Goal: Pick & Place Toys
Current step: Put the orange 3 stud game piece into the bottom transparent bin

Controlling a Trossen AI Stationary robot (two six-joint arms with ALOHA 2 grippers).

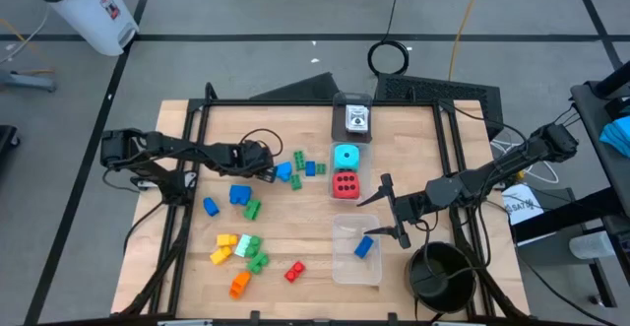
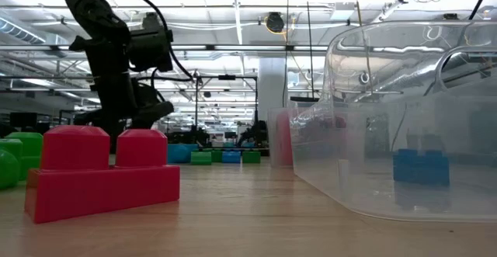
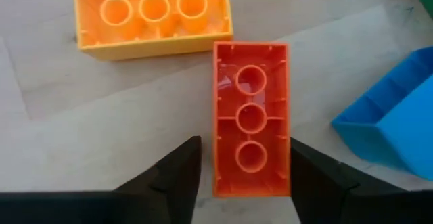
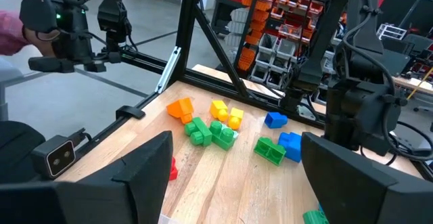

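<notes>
L arm lies across the left-centre of the high view; L hand [image 1: 264, 162] sits low over the surface [image 1: 295, 229] beside a small blue/green brick cluster [image 1: 295, 168]. In its wrist view the hand [image 3: 241, 176] is open, one finger [image 3: 177, 176] on each side of an orange brick [image 3: 251, 136] lying studs-down, hollow side up; a gap shows on the left side, so not gripped. A yellow-orange brick [image 3: 154, 14], also upside down, lies just beyond it; a blue brick [image 3: 392, 126] is at that frame's right edge.

Lower left of the high view: blue bricks [image 1: 232, 198] w/ a green one [image 1: 252, 209], then a yellow/green pile [image 1: 241, 247], an orange brick [image 1: 239, 283] below it, a red brick [image 1: 294, 271] further right. The low view has that red brick [image 2: 105, 171] close up at left.

Centre, top to bottom: dark box w/ cards [image 1: 353, 118], cyan die [image 1: 346, 156], red die [image 1: 345, 183], then a clear box [image 1: 356, 257] holding one blue brick [image 1: 363, 246]. In the low view this box [image 2: 404, 133] fills the right side, blue brick [image 2: 421, 168] inside.

R arm comes in from the right edge; R hand [image 1: 386, 210] hangs above the upper right corner of the lower box, open & empty. Its wrist view shows wide-apart fingers [image 4: 135, 173] and the brick piles far off. Black bowl [image 1: 441, 275] sits lower right.
</notes>
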